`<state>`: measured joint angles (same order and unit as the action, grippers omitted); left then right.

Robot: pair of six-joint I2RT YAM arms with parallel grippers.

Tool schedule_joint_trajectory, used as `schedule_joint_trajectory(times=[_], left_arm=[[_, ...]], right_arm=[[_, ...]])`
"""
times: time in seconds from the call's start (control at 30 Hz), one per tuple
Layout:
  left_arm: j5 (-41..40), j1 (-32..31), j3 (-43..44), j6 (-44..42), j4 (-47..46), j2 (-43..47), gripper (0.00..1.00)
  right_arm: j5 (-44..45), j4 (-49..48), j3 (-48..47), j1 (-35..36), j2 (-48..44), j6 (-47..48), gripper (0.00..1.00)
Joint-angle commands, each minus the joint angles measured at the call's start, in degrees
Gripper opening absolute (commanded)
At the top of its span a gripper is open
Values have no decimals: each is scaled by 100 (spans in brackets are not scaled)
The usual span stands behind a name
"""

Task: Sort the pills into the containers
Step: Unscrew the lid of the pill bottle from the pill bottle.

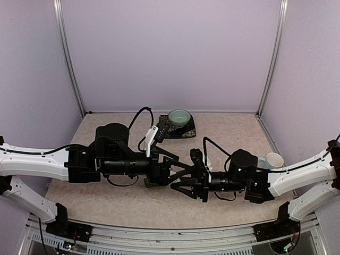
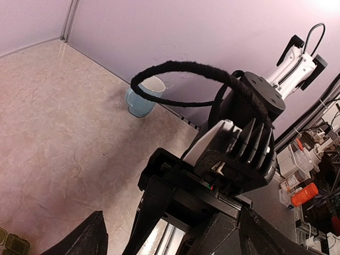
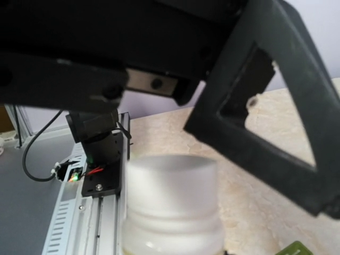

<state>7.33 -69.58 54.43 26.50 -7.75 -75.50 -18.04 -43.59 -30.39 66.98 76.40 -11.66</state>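
Over the middle of the table [image 1: 234, 133] the two arms meet nose to nose. We judge the step in hand to be opening the pill bottle [image 3: 172, 204]. No loose pill shows anywhere, so sorting proper has not begun.

The left gripper [image 1: 178, 169] stands spread wide, one finger [image 3: 239, 154] beside the cap and apart from it. We read the right gripper [image 1: 187, 185] as pinched on the translucent white bottle, which sits low and centred in the right wrist view, clear of the tabletop. The right fingertips lie below that frame, so the contact itself is hidden. What the bottle holds we cannot tell.

The containers [image 2: 16, 244] — the dark green strip — lie on the table just under the left gripper. We cannot tell whether their lids are up.

Next, we think the left jaws must close squarely on the cap and twist while the right holds firm.

Walls close three sides. The teal bowl [image 1: 187, 118] on its dark mat [image 1: 187, 133] sits behind the grippers, and the pale blue mug [image 1: 272, 159] stands by the right arm. The front rail [image 1: 175, 234] is near — a dropped cap could roll off there. Open tabletop lies back left and back right.
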Motion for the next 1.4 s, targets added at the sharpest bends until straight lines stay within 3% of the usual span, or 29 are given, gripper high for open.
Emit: schedule_joint_trajectory(times=[0.0,0.53,1.37], left_arm=[[148,-38,-88,-74,-214,-3,82],[45,-142,-157,-88,-229,156,66],[-133,-143,-206,-81,-131,279,60]], right_arm=[[-47,-161,-190,53,-28,-47,25],[356,189,-259,4,-46,-83,26],[883,412,41,-281,-413,-212,26]])
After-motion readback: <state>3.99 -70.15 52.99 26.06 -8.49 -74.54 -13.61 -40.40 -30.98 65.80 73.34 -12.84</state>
